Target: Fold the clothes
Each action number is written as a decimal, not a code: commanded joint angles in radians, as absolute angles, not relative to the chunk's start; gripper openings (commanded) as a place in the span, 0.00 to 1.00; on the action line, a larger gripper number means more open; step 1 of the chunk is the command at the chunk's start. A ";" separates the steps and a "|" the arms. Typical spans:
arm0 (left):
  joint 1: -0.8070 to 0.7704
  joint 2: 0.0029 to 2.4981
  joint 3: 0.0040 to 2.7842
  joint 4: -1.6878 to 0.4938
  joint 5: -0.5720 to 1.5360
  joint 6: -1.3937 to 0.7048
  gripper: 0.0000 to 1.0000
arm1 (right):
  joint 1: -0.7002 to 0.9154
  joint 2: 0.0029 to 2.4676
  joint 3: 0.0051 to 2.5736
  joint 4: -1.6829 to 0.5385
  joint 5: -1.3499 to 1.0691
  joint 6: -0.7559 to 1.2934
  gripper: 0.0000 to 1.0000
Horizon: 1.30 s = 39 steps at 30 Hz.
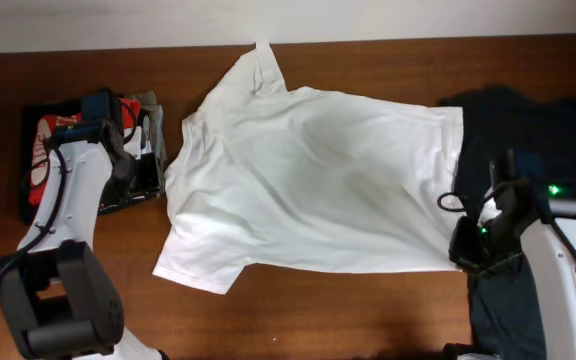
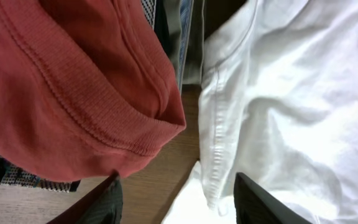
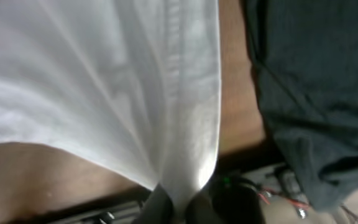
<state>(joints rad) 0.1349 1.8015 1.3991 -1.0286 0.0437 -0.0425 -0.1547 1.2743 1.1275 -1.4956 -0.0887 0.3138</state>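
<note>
Pinching white T-shirt (image 1: pixel 308 180) hem: right end effector (image 3: pixel 178 206) | left end effector (image 2: pixel 179 202): open, shirt edge below jaws

The plain white cotton T-shirt (image 1: pixel 308 180) carries no print, only grey shadow in its creases. The smooth wooden table (image 1: pixel 368 300) is dark reddish brown. At the left, a folded red shirt (image 1: pixel 43 135) bears white lettering; close up, its ribbed hem looks salmon-red. The crumpled cloth garment (image 1: pixel 538 115) is blackish grey. A small light (image 1: pixel 552 189) on the white right arm (image 1: pixel 568 265) glows green.
</note>
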 commanded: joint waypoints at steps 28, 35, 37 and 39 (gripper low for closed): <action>0.134 1.229 0.867 -1.128 0.177 -0.157 0.00 | -0.158 1.284 1.116 -1.176 -0.071 0.331 0.79; 0.134 0.941 0.872 -1.291 0.229 -0.265 0.04 | -0.158 1.353 1.116 -1.153 -0.102 0.330 0.77; 0.134 0.943 0.873 -1.314 0.237 -0.265 0.49 | -0.158 1.353 1.116 -1.154 -0.102 0.330 0.78; 0.134 0.943 0.912 -1.284 0.247 -0.265 0.57 | -0.158 1.353 1.116 -1.149 -0.102 0.330 0.78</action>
<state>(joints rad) 0.1364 0.9463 0.8635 -1.3064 0.2214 -0.2569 -0.1547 1.3521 1.1137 -1.1542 -0.0952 0.3187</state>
